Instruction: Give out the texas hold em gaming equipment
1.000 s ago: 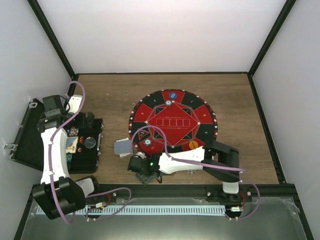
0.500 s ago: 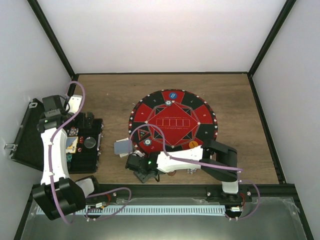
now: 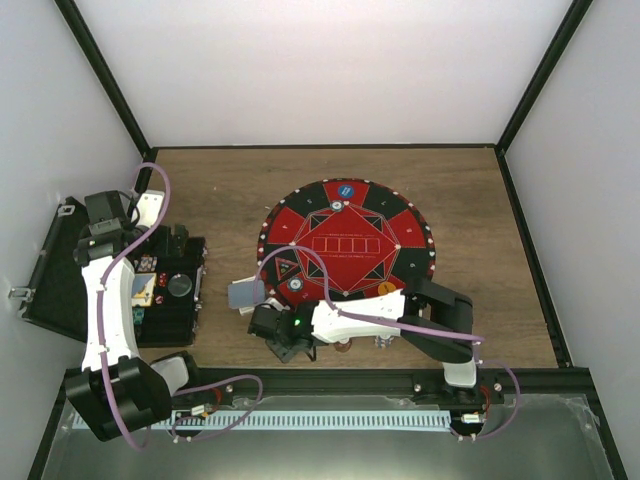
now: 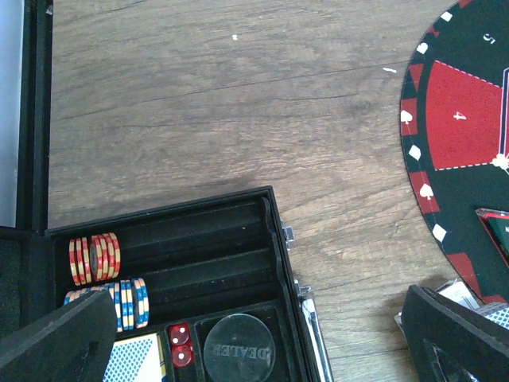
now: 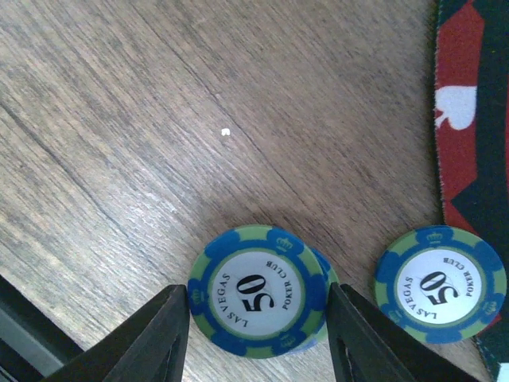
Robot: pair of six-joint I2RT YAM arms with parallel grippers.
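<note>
In the right wrist view a blue-and-green poker chip [image 5: 258, 292] marked 50 lies on the wood, on top of another chip that peeks out at its right. My right gripper [image 5: 258, 306] straddles it, one finger against each edge. A second 50 chip [image 5: 440, 285] lies to the right at the mat's rim. From above, my right gripper [image 3: 268, 322] is low just below the grey-backed cards [image 3: 245, 293]. A blue button [image 3: 345, 189] and an orange button [image 3: 387, 289] lie on the mat. My left gripper [image 4: 254, 350] hangs open over the case, holding nothing.
The round red-and-black felt mat [image 3: 345, 245] fills the table's middle. The black hinged case [image 3: 170, 290] stands open at the left. It holds red chips [image 4: 94, 259], blue chips [image 4: 127, 302], red dice [image 4: 181, 356], a dealer disc [image 4: 238, 350] and a card deck [image 4: 135, 360].
My right arm has shifted slightly left and its fingers have closed in on the poker chip. The left arm has not moved.
</note>
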